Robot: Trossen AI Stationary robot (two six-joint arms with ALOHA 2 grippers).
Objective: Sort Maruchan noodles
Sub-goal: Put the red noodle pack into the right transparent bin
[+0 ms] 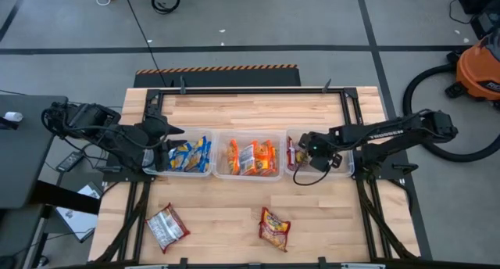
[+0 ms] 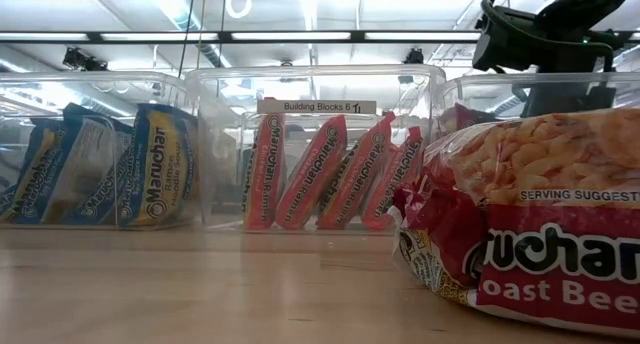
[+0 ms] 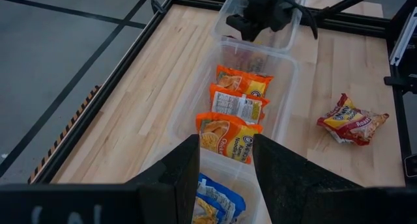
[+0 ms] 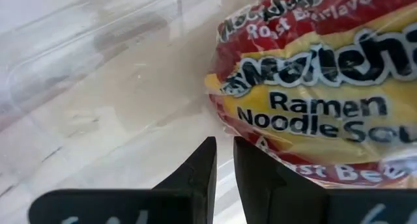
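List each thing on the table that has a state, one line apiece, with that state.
Left bin: holds blue packets, on edge.
Middle bin: holds orange packets, on edge.
Right bin: holds a red packet.
Red-and-silver packet: loose on the table, unsorted.
Red-and-yellow packet: loose on the table, unsorted.
Left end effector: open, empty, over the left bin.
Right end effector: in the right bin, fingers slightly apart, holding nothing.

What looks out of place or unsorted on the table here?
Two red Maruchan packets lie loose on the bare wood in front of the three clear bins: one toward the left, one nearer the middle, both askew. The blue packets and orange packets sit in their bins. Nothing looks spilled or torn.
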